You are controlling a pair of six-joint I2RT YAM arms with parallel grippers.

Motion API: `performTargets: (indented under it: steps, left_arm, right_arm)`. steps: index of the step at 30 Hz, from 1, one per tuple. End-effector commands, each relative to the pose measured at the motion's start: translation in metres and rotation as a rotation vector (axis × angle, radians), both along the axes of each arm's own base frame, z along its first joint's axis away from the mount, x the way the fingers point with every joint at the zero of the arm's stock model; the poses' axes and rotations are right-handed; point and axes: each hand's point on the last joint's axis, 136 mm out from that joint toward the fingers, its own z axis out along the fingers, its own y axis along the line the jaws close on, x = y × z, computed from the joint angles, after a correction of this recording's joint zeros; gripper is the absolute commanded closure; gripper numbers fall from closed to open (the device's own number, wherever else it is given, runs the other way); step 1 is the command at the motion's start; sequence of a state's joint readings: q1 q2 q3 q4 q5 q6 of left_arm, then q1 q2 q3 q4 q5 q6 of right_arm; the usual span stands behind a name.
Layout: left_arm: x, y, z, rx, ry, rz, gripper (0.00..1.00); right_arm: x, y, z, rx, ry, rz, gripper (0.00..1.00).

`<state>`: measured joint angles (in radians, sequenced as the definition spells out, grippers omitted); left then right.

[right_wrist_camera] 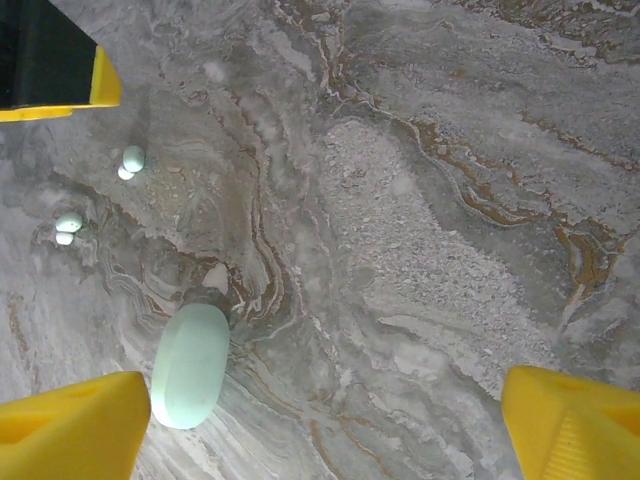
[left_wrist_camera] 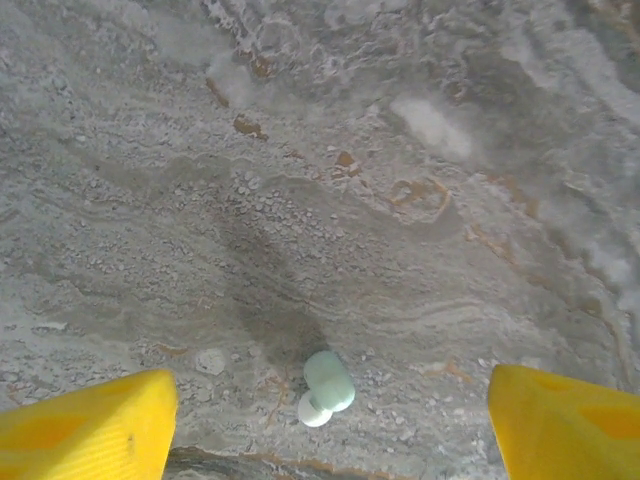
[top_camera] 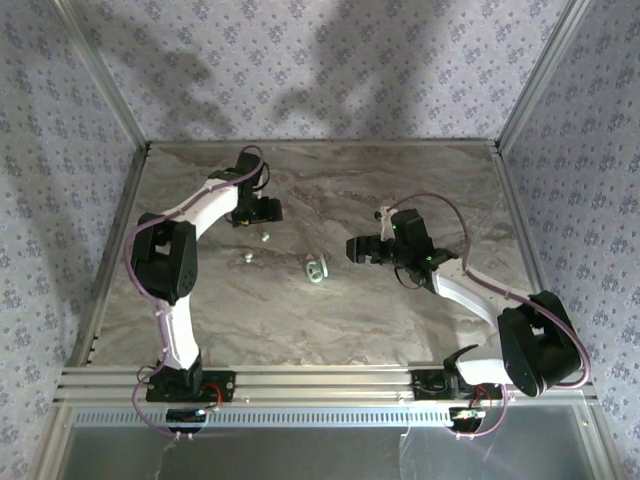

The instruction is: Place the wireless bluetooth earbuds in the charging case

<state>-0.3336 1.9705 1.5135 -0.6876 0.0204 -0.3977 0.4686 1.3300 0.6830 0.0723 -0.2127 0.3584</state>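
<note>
Two earbuds lie on the marble table. One earbud (left_wrist_camera: 325, 385) (top_camera: 265, 237) (right_wrist_camera: 132, 160) sits between the yellow fingertips of my left gripper (left_wrist_camera: 325, 435) (top_camera: 257, 212), which is open and touches nothing. The second earbud (top_camera: 247, 258) (right_wrist_camera: 68, 225) lies a little nearer. The pale oval charging case (top_camera: 317, 269) (right_wrist_camera: 190, 365) rests mid-table. It is just beside the left finger (right_wrist_camera: 70, 430) of my right gripper (right_wrist_camera: 325, 435) (top_camera: 358, 250). That gripper is open, with only bare marble between its fingers.
The marble tabletop (top_camera: 330, 310) is fenced by aluminium rails at the left (top_camera: 110, 270) and right (top_camera: 515, 220) and backed by patterned walls. A yellow and black finger of the left gripper (right_wrist_camera: 60, 55) shows at the top left of the right wrist view.
</note>
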Motion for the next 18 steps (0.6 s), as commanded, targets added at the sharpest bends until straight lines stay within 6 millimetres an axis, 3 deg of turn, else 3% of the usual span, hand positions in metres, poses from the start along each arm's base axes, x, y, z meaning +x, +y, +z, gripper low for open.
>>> performTargets:
  steps: [1, 7, 14, 18]
  left_arm:
    - [-0.010, 0.008, -0.007, 0.058, 0.081, -0.017, 0.29]
    - [-0.011, 0.002, -0.021, 0.093, 0.119, -0.038, 0.47]
    - [-0.010, -0.005, -0.031, 0.127, 0.140, -0.058, 0.59]
    - [-0.012, -0.007, -0.033, 0.133, 0.143, -0.066, 0.65]
  right_arm:
    - [0.005, 0.000, 0.003, 0.019, -0.008, -0.012, 0.12]
    - [0.005, 0.001, 0.003, 0.022, -0.003, -0.008, 0.25]
    - [0.005, 0.002, 0.000, 0.020, 0.013, -0.003, 0.40]
    - [0.006, 0.000, -0.001, 0.017, 0.013, -0.010, 0.44]
